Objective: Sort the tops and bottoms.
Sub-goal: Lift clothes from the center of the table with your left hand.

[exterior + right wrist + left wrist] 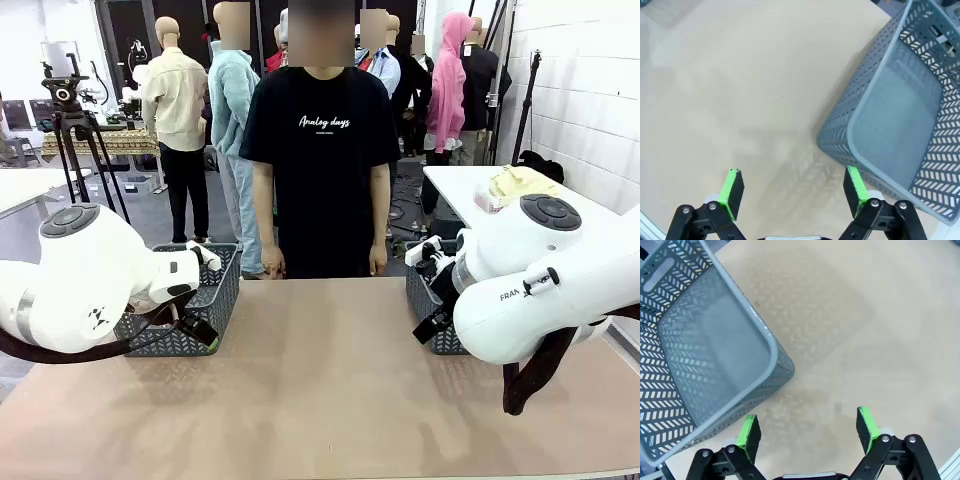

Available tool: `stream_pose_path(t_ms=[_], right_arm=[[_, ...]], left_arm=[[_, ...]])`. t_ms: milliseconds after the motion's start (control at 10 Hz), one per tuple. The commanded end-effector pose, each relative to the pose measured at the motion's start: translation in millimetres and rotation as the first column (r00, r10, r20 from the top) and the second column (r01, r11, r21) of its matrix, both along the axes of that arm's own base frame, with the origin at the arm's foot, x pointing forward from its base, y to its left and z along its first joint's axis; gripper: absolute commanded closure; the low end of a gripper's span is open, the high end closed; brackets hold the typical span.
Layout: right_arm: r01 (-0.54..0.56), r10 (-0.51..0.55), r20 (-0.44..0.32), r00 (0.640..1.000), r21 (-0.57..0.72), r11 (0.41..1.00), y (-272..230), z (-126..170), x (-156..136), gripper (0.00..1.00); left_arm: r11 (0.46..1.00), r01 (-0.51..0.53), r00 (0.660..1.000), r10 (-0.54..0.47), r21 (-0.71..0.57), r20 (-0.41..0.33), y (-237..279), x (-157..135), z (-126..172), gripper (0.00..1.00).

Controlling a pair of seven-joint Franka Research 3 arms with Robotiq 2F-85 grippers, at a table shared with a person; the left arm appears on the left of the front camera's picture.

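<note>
While both my arms hang low over the tan table, I count 2 pincers, 2 baskets and 1 person w/ 2 hands. My left gripper has its 2 green pads spread wide w/ only table surface between them; it hovers just beside the corner of the left grey basket, at the table's left edge. My right gripper is spread wide the same way, pinching nothing, near the corner of the right grey basket at the table's right edge. Both baskets show their bare grey floor. At the far side the person in a black T-shirt stands w/ both hands down at the table edge, approx. between the 2 baskets. Of the clothes I see 1 pale yellow cloth heap, on a white side table behind, far right; I cannot tell which garment it is.
</note>
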State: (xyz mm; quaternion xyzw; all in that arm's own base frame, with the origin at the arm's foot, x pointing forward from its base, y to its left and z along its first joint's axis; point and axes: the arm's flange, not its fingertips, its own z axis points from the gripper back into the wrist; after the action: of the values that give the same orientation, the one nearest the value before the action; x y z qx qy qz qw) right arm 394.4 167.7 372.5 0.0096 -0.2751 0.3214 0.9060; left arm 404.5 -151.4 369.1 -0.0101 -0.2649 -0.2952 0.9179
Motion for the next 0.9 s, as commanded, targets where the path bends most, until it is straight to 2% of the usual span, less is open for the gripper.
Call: stream_pose_path(t_ms=[0,800], right_arm=[[0.0,0.0,0.003,1.0,0.002,1.0,0.1,0.9,0.2,0.0],[0.0,0.0,0.003,1.0,0.002,1.0,0.1,0.9,0.2,0.0]], left_arm=[[1.0,0.0,1.0,0.0,-0.003,0.007,0.3,-0.7,3.0,0.0],[1.0,0.0,1.0,0.0,-0.003,0.007,0.3,-0.7,3.0,0.0]])
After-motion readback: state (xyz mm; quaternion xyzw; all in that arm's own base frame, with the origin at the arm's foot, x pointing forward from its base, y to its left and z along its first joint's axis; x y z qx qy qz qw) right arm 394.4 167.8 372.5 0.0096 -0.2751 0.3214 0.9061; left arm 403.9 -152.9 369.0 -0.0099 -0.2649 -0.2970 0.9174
